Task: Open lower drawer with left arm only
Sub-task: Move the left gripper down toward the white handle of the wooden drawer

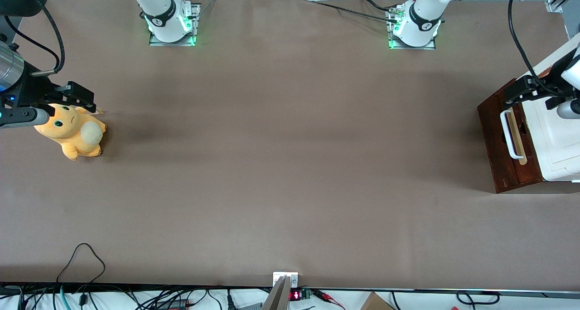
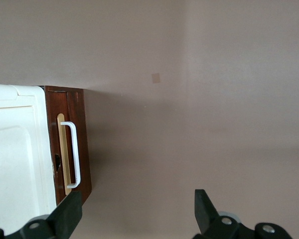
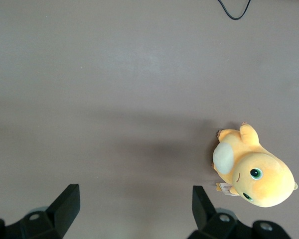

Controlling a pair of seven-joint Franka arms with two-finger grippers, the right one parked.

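Observation:
The lower drawer (image 1: 491, 140) has a dark red-brown front facing the table's middle. It sits at the working arm's end of the table, under a white cabinet top (image 1: 559, 138). Its white loop handle (image 1: 509, 135) lies on a pale wood strip. The front rests against the cabinet and no inside shows. My left arm's gripper (image 1: 525, 92) hangs above the end of the drawer front farther from the front camera. In the left wrist view the gripper (image 2: 138, 209) is open over bare table in front of the drawer (image 2: 82, 144). One finger (image 2: 70, 213) is near the handle (image 2: 74, 154) without touching it.
A yellow plush toy (image 1: 72, 131) lies toward the parked arm's end of the table, also seen in the right wrist view (image 3: 254, 172). Brown table (image 1: 290, 142) stretches between it and the drawer. Cables (image 1: 81, 255) trail along the table edge nearest the front camera.

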